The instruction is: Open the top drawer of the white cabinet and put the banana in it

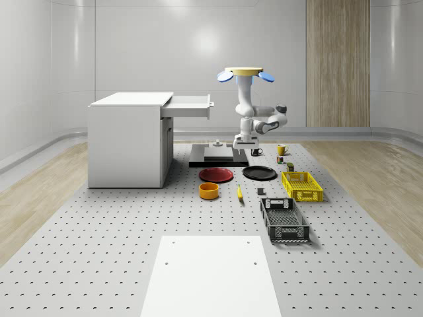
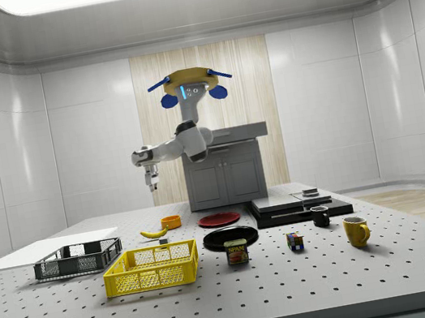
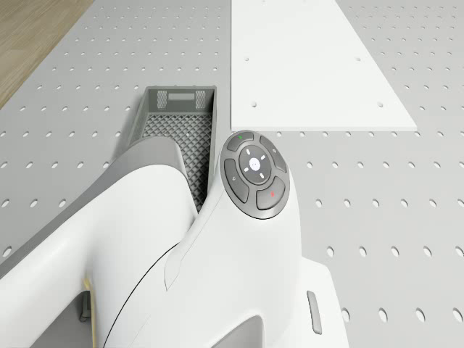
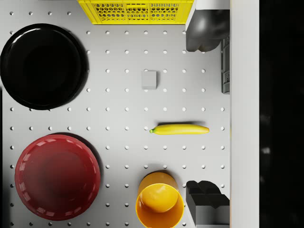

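Dark fingertips (image 4: pixel 206 190) are seen spread apart and empty, the gripper (image 4: pixel 208 111) hung high above the smooth curved banana (image 4: pixel 179 129). Alongside, the drone (image 1: pixel 243 74) is held hovering over the perforated table (image 1: pixel 99 231), the white cabinet's top drawer (image 1: pixel 190 105) pulled open.

In the drone view the arm (image 3: pixel 181 254) covers the near end of the grey basket (image 3: pixel 177 119), and a yellow sliver beside the arm is too little to name. In the wrist view the yellow crate (image 4: pixel 137 10) is cut by the picture's edge, as are the orange bowl (image 4: pixel 159 205) and both fingers (image 4: pixel 209 31). In the whole-scene view the gripper (image 1: pixel 245 137) is too small to judge its opening.
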You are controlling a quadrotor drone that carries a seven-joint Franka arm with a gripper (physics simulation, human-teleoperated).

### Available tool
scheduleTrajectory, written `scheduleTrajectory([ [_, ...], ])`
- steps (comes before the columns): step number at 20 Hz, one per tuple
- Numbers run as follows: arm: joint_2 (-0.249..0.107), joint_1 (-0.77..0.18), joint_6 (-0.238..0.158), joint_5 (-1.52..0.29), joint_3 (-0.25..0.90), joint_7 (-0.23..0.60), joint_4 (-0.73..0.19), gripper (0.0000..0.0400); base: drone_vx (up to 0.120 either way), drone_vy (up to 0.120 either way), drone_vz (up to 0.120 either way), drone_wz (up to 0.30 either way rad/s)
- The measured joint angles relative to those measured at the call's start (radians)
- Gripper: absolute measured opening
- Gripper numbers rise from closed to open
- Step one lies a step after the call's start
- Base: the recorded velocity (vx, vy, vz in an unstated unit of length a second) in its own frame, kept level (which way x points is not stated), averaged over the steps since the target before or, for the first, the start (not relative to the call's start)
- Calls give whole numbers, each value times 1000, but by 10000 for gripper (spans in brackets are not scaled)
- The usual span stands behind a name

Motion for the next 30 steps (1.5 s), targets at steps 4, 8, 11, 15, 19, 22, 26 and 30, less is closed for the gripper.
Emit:
scheduleTrajectory([
  [4, -4, 1, 4, -2, 0, -1, 0, 400, 120, 0, -120, 0],
  [8, -7, 2, 7, -3, -1, -2, 0, 400, 110, 0, -120, 0],
  [11, -10, 3, 9, -4, -1, -2, 0, 400, 0, 0, -120, 0],
  [15, -13, 4, 12, -5, -2, -3, 1, 400, 0, 0, -120, 0],
  [19, -16, 4, 15, -7, -2, -3, 1, 400, 0, 0, -120, 0],
  [22, -18, 5, 17, -8, -2, -4, 1, 400, 0, 0, -120, 0],
  [26, -21, 6, 20, -9, -2, -4, 1, 400, 0, 0, -120, 0],
  [30, -24, 6, 22, -10, -3, -5, 1, 400, 0, 0, -120, 0],
])
